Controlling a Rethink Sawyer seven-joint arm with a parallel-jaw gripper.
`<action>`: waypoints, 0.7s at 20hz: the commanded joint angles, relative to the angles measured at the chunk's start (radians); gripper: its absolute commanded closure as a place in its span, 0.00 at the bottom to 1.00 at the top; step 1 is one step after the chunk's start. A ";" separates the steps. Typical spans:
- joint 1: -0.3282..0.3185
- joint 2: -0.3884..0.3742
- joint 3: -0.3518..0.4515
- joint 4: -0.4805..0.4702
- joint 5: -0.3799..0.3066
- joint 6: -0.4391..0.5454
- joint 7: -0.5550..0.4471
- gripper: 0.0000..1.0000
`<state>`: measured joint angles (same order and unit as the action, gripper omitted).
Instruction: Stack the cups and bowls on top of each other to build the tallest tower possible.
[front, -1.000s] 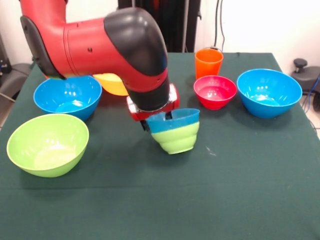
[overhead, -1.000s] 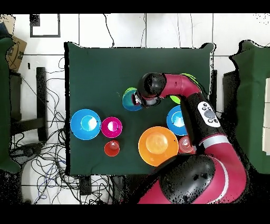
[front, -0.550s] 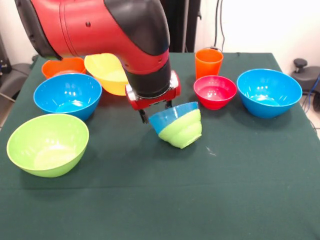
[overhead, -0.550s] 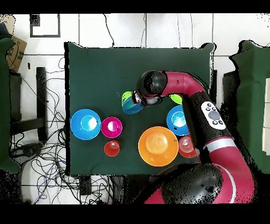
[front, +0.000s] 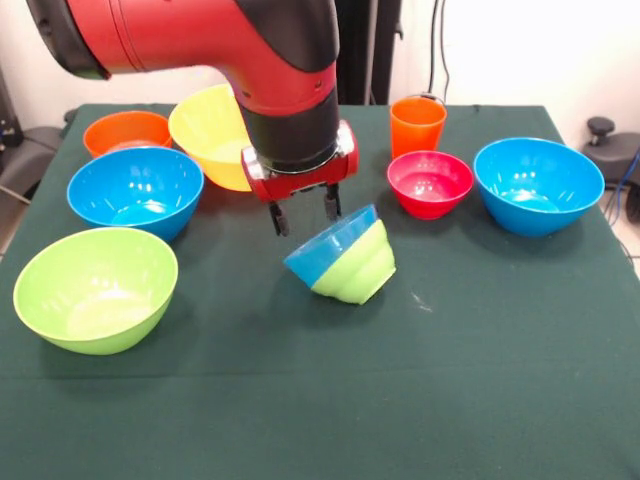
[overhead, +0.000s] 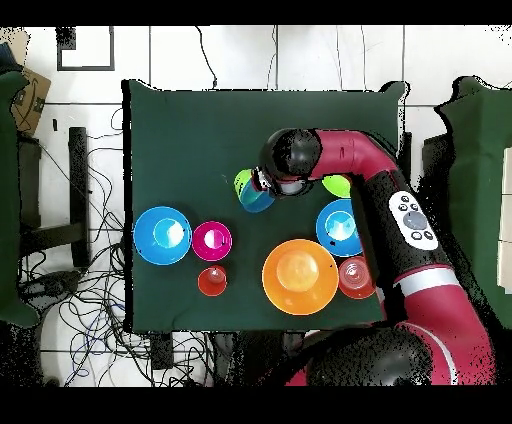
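Green cloth covers the surface (front: 500, 380), and the nested pair at its middle serves as the landmark: a small blue bowl (front: 325, 247) sitting inside a lime-green one (front: 355, 272), both tipped over onto their side with the mouth facing left. Left of that pair stand a large lime bowl (front: 95, 288), a blue bowl (front: 135, 192), a small orange bowl (front: 127, 132) behind it and a yellow bowl (front: 210, 135) upright beside the arm. Just above and behind the pair hangs the gripper (front: 303, 210), its jaws fully open and holding nothing; the right fingertip seems close to the blue rim, though contact cannot be made out. Right of the pair sit a red-pink bowl (front: 430, 183), an orange cup (front: 417, 124) behind it, and another blue bowl (front: 538, 184). Counted: three blue bowls, two lime, one yellow, one orange, one red-pink, one orange cup. The overhead view shows the gripper (overhead: 268, 186) at the tipped pair.
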<state>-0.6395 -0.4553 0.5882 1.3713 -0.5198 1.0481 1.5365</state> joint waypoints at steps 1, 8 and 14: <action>0.004 -0.037 0.038 0.061 -0.073 -0.123 -0.164 0.00; 0.049 0.005 -0.004 0.012 -0.096 -0.172 -0.096 0.00; 0.053 0.015 -0.007 0.005 -0.084 -0.191 -0.094 0.00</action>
<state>-0.6188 -0.4836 0.5900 1.3793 -0.5277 0.9126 1.5365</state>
